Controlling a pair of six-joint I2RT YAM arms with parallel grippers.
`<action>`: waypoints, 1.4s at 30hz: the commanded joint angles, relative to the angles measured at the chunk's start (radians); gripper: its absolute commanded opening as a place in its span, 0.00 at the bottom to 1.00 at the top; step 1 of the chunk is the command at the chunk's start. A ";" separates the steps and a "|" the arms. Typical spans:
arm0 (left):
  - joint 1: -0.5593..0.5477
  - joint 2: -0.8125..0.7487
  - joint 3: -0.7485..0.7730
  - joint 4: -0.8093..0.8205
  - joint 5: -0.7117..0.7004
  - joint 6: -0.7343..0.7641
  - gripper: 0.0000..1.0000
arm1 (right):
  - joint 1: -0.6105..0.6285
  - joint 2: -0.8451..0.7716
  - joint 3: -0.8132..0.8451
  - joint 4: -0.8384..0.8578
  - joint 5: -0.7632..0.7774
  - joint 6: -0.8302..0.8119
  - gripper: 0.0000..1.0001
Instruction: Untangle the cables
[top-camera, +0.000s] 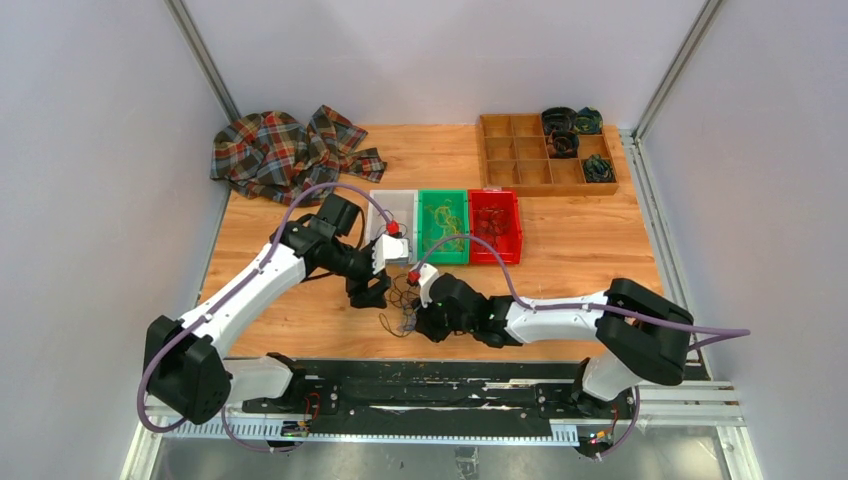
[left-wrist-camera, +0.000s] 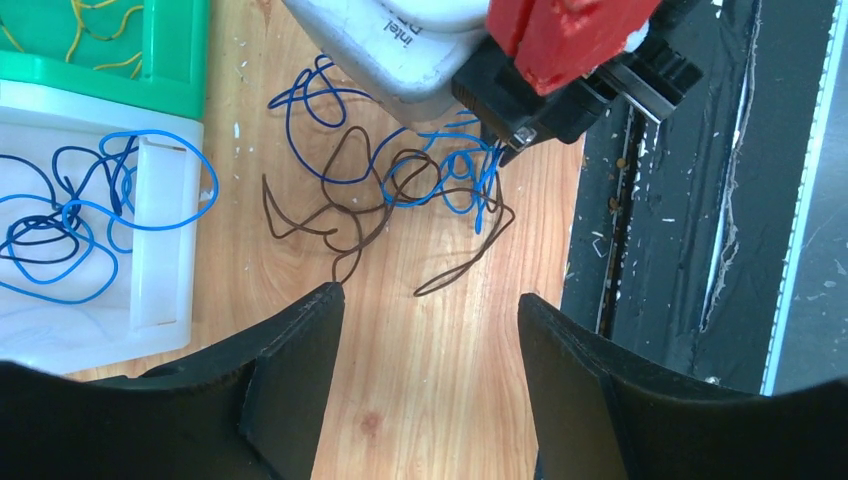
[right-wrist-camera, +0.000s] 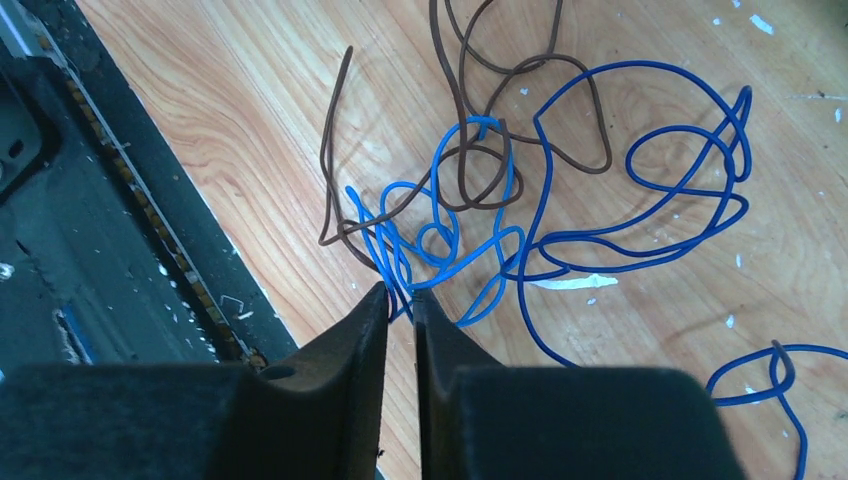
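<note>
Lower centre, right claw (right-wrist-camera: 400, 295): closed, pinching blue cable (right-wrist-camera: 482, 122).
Bottom edge, left claw (left-wrist-camera: 430, 297): open, holding nothing.
Tangle: blue cable and brown cable (right-wrist-camera: 326, 150), on worktop (left-wrist-camera: 430, 400), mid-frame.

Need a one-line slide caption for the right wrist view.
Right gripper pinches a blue cable where it tangles with a brown cable on the table.

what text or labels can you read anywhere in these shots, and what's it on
"intel": printed on the pale camera housing on the right arm's wrist, seen from the left wrist view.
A second line of print next to it is cut off and unreadable.
No other readable text in any view.
</note>
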 joint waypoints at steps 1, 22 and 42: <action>0.005 -0.023 0.037 -0.046 0.025 0.024 0.69 | 0.013 -0.015 0.003 0.079 0.001 -0.007 0.09; -0.142 0.003 0.247 -0.176 0.020 0.000 0.69 | 0.012 -0.527 -0.062 -0.067 -0.009 -0.003 0.01; -0.269 0.031 0.228 -0.056 -0.098 -0.098 0.13 | 0.007 -0.548 -0.092 0.030 0.007 0.074 0.01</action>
